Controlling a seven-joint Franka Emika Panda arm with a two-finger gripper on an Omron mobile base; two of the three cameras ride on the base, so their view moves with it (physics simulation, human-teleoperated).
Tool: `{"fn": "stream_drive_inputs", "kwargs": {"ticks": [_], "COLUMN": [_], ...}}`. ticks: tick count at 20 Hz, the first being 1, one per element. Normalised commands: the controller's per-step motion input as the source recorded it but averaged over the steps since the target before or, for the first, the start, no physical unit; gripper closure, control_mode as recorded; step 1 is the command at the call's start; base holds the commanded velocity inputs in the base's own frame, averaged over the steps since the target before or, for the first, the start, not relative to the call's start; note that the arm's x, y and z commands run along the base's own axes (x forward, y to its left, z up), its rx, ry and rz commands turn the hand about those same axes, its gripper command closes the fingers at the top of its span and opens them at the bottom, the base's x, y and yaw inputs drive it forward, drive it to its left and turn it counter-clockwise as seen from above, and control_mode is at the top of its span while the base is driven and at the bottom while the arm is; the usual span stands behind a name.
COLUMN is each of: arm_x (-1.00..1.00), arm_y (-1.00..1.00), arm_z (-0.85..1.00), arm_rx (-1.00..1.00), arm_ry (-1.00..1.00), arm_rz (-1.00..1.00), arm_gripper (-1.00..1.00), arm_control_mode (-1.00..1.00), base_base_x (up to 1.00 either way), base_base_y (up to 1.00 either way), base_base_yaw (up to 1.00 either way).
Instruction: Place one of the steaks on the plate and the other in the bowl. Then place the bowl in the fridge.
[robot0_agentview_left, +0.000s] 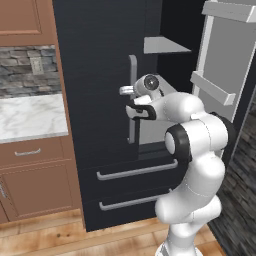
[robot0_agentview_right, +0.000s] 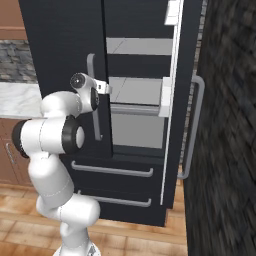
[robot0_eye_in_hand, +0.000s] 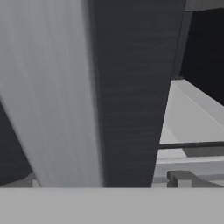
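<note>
Claw: jaws spread wide around the grey vertical handle of the fridge's shut left door, just beside its inner edge. Fridge: tall, black; right door swung open, grey inner shelves in sight, two drawers below. White marble counter and brown wooden cabinets to the fridge's left.

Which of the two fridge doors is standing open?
The right-hand door is swung wide, baring the grey shelves. The left door, beside the arm, is shut flat.
</note>
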Motion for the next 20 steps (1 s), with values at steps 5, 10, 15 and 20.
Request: {"fn": "stream_drive_inputs", "kwargs": {"ticks": [5,10,15,20], "arm_x": [0.65,0.58,-0.26,-0.72], "arm_y": [0.21,0.32,0.27,0.35], "arm_z": [0.0,0.0,0.08,0.09], "arm_rx": [-0.02,-0.03,-0.02,0.0], "arm_ry": [0.02,0.09,0.04,0.04], "arm_rz": [0.0,-0.01,-0.15,-0.17], "arm_gripper": [1.0,1.0,1.0,1.0], "arm_control_mode": [-1.0,-1.0,-1.0,-1.0], "base_base_x": [0.0,0.0,0.0,0.0], "base_base_y": [0.0,0.0,0.0,0.0], "base_base_yaw": [0.0,0.0,0.0,0.0]}}
